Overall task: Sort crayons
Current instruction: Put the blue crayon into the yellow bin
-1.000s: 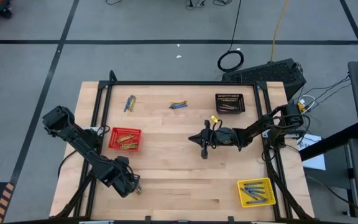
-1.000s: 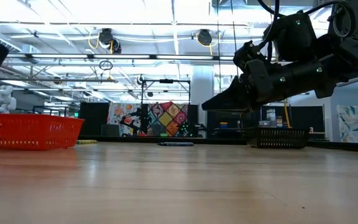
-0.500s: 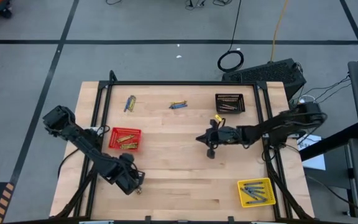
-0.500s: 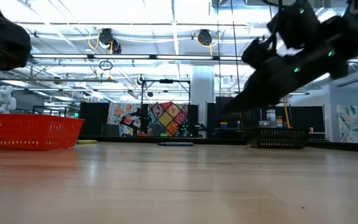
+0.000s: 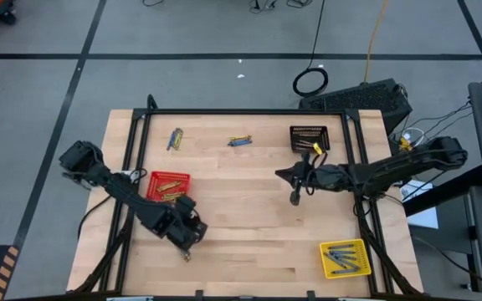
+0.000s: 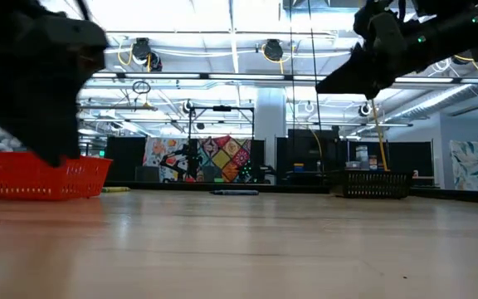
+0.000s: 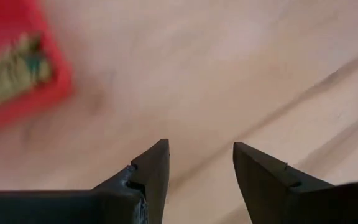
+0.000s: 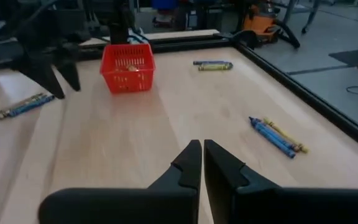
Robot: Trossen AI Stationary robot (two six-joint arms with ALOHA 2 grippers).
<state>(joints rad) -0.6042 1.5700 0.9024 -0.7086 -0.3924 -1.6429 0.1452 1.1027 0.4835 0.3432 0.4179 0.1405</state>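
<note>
Left tool [image 5: 192, 236] low over the worktop [image 5: 241, 226] near its front-left, just off the red basket [image 5: 168, 186], fingers [image 7: 154, 168] apart with nothing between them. Right tool [image 5: 294, 199] raised above mid-worktop beside the black basket [image 5: 309, 138], fingers [image 8: 188, 163] pressed together, empty. Crayons: 1 loose group [image 5: 174, 139] at back-left, another [image 5: 239, 140] at back-centre, 1 small group [image 5: 186, 255] by the left tool; gold ones in the red basket, blue ones in the yellow basket [image 5: 345, 258] at front-right.
</note>
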